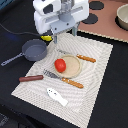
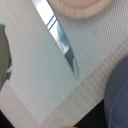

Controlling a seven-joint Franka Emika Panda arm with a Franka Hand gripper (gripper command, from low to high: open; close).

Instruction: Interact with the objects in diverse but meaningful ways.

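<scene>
The end effector (image 1: 59, 36) hangs at the frame's upper middle — its jaws are apart — above the placemat (image 1: 95, 75); tomato (image 1: 60, 64) on plate (image 1: 73, 64), centre.

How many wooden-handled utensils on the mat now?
2. A knife beside the plate, toward the gripper, and a fork on the plate's opposite side. The arm may hide more.

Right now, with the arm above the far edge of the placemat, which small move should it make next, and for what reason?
Probably lower the gripper a little toward the knife. The wrist view shows the knife blade lying flat on the placemat right under the camera, between the beige plate and the grey pan. The fingers do not show there, but they are apart; descend slowly.
</scene>
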